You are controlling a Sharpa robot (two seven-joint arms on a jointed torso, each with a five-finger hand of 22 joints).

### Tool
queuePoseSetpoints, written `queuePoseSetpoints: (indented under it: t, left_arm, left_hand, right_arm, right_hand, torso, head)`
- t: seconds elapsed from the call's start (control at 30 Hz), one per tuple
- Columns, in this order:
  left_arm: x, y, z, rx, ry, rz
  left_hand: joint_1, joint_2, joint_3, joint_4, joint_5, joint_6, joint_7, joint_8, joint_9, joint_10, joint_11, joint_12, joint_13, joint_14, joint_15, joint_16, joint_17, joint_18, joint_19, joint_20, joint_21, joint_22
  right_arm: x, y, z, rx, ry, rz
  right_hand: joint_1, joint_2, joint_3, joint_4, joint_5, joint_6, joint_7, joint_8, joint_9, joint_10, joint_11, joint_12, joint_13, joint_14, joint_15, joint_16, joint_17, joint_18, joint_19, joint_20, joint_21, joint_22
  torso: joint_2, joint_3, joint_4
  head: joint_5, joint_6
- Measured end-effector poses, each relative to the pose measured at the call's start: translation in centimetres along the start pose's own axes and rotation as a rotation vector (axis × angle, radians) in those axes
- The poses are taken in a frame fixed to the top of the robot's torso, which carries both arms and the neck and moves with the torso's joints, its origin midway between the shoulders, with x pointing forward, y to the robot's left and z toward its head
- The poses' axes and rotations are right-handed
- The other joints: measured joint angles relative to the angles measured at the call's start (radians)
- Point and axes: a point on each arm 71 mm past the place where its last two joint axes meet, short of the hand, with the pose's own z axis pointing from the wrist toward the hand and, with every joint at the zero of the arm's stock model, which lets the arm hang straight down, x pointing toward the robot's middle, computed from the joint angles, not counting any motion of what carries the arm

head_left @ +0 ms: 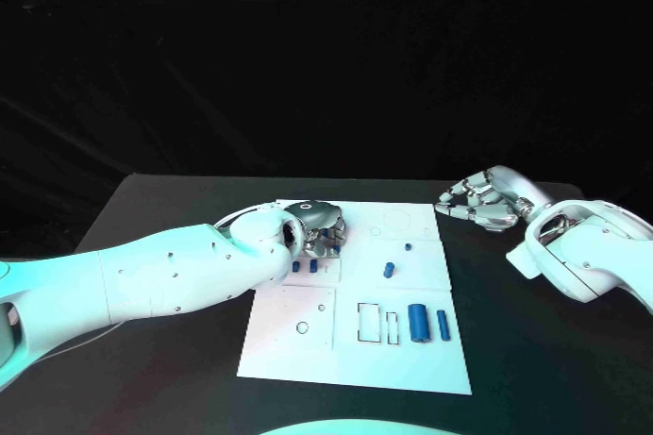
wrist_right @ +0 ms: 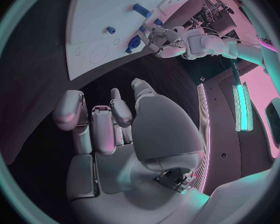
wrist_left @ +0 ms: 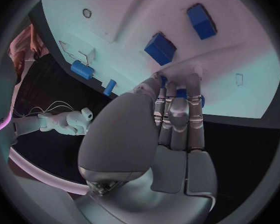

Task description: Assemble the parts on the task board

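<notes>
The white task board (head_left: 409, 359) lies mid-table. My left hand (head_left: 320, 229) reaches down onto its far left part; in the left wrist view its fingers (wrist_left: 177, 99) and thumb close round a small blue part (wrist_left: 202, 101) that peeks out at the fingertips. Two blue blocks (head_left: 305, 264) sit just beside that hand, also seen as blue blocks (wrist_left: 160, 48) from the wrist. A short blue peg (head_left: 388, 269) lies mid-board. Two blue cylinders (head_left: 428, 323) lie at the near right. My right hand (head_left: 479, 204) hovers off the board's far right corner, fingers loosely bent, holding nothing.
Outlined slots (head_left: 369, 322) and small holes (head_left: 302, 327) mark the board's near half. Bare black table (head_left: 558, 359) surrounds the board on both sides. My right forearm (head_left: 585, 251) hangs over the table right of the board.
</notes>
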Motion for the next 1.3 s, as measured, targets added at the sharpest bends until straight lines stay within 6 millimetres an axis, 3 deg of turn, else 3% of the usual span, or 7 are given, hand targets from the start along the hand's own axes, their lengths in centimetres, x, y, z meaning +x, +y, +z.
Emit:
queuePoseSetpoints:
  t: [0.2, 0.47, 0.83, 1.13, 1.3]
  left_arm:
    - [0.0, 0.0, 0.0, -0.002, 0.003, 0.000]
    - [-0.1, 0.1, 0.1, -0.005, 0.004, 0.000]
    - [-0.1, 0.1, 0.1, -0.004, 0.000, -0.005]
    - [-0.5, 0.9, -1.0, -0.011, -0.009, -0.040]
    - [-1.5, 1.1, -1.8, -0.006, -0.030, -0.071]
  left_hand:
    - [0.000, 0.000, 0.019, -0.007, 0.000, 0.020, 0.003, 0.000, -0.002, 0.019, 0.004, -0.008, -0.009, 0.001, -0.001, 0.009, 0.018, 0.000, -0.004, 0.004, 0.006, 0.004]
    - [0.025, 0.025, 0.070, -0.033, 0.000, 0.066, -0.006, -0.001, -0.005, 0.069, -0.009, -0.032, -0.015, 0.009, -0.009, 0.022, 0.026, 0.000, -0.002, 0.002, 0.022, 0.018]
    - [0.029, 0.020, 0.132, -0.069, 0.000, 0.096, -0.005, -0.024, -0.013, 0.117, -0.011, -0.095, -0.029, 0.016, -0.016, 0.035, 0.027, 0.000, -0.005, -0.002, 0.056, 0.048]
    - [-0.004, -0.012, 0.139, -0.070, 0.000, 0.099, -0.002, -0.041, -0.019, 0.128, -0.007, -0.126, -0.033, 0.016, -0.016, 0.035, 0.016, 0.000, -0.009, -0.005, 0.057, 0.046]
    - [-0.016, -0.013, 0.139, -0.070, 0.000, 0.102, -0.005, -0.041, -0.020, 0.135, -0.007, -0.132, -0.033, 0.016, -0.016, 0.035, 0.017, 0.000, -0.009, -0.005, 0.057, 0.052]
  right_arm:
    - [0.0, 0.0, 0.0, 0.000, 0.000, 0.000]
    - [0.0, 0.0, 0.0, 0.000, 0.001, 0.000]
    - [0.0, 0.0, 0.0, -0.001, 0.001, 0.001]
    - [0.0, 0.0, 0.0, -0.001, 0.000, 0.001]
    - [0.0, -0.1, -0.1, 0.001, -0.001, 0.000]
  right_hand:
    - [0.000, 0.000, 0.000, 0.000, 0.000, 0.000, 0.000, 0.000, 0.000, 0.000, 0.000, 0.000, 0.000, 0.000, 0.000, 0.000, 0.000, 0.000, 0.000, 0.000, 0.000, 0.000]
    - [0.000, 0.000, 0.000, 0.000, 0.000, 0.000, 0.000, 0.000, 0.000, 0.000, 0.000, 0.000, 0.001, 0.000, 0.000, 0.000, 0.001, 0.000, 0.000, 0.000, 0.000, 0.000]
    - [0.000, 0.000, 0.000, 0.000, 0.000, 0.000, 0.000, 0.000, 0.000, 0.000, 0.000, 0.000, 0.001, 0.000, 0.000, 0.000, 0.001, 0.000, 0.000, 0.000, 0.000, 0.000]
    - [0.000, 0.000, 0.000, 0.000, 0.004, 0.000, 0.000, 0.000, 0.001, 0.000, 0.000, 0.000, 0.001, 0.000, 0.000, 0.000, 0.001, 0.000, 0.000, 0.000, -0.004, 0.000]
    - [0.000, 0.000, 0.000, 0.000, 0.004, 0.000, 0.000, 0.000, 0.001, 0.000, 0.000, 0.000, 0.001, 0.000, 0.000, 0.000, 0.001, 0.000, 0.000, 0.000, -0.004, 0.000]
  torso:
    - [0.000, 0.0000, 0.0000]
    - [0.000, -0.0002, -0.0002]
    - [0.000, -0.0007, 0.0000]
    - [0.000, -0.0009, 0.0000]
    - [-0.001, -0.0006, 0.0007]
  head:
    - [-0.001, -0.001]
    - [-0.001, -0.001]
    - [-0.001, 0.001]
    - [-0.005, 0.004]
    - [-0.005, 0.007]
